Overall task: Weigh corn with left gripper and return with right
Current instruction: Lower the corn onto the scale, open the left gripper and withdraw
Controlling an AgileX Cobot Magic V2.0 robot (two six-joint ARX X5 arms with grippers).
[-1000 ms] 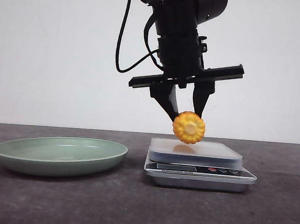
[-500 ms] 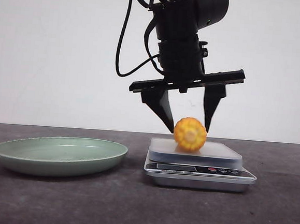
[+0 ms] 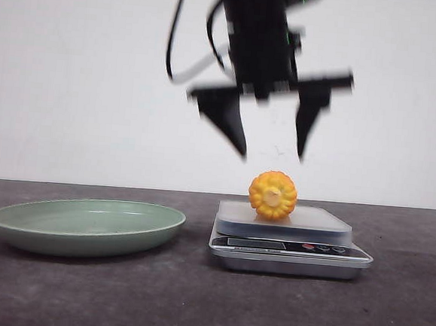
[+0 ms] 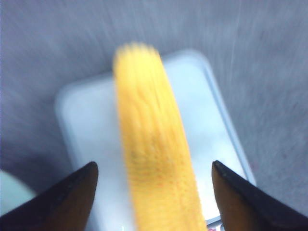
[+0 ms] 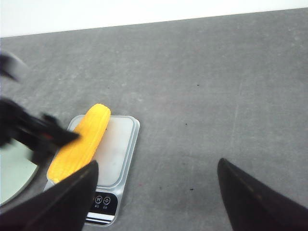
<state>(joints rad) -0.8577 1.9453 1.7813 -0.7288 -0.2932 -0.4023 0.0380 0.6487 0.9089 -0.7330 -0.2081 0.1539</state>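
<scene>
The corn (image 3: 273, 195) lies on the platform of the kitchen scale (image 3: 319, 216), its pale core end facing the front camera. My left gripper (image 3: 271, 157) is open and empty, hovering straight above the corn with clear air between, and blurred by motion. In the left wrist view the corn (image 4: 154, 144) is a long yellow cob on the scale (image 4: 207, 110), between the spread fingers of the left gripper (image 4: 154, 165). My right gripper (image 5: 158, 162) is open and empty over bare table beside the scale (image 5: 118, 144), with the corn (image 5: 79, 144) off to one side. It is outside the front view.
A pale green plate (image 3: 84, 228) sits on the dark table left of the scale, and its rim shows in the right wrist view (image 5: 14, 178). The left gripper's blurred black fingers (image 5: 33, 134) hang over the corn there. A white wall is behind.
My left gripper has opened, let go of the corn and risen. The corn dropped from just above the scale onto its platform and now rests there.
</scene>
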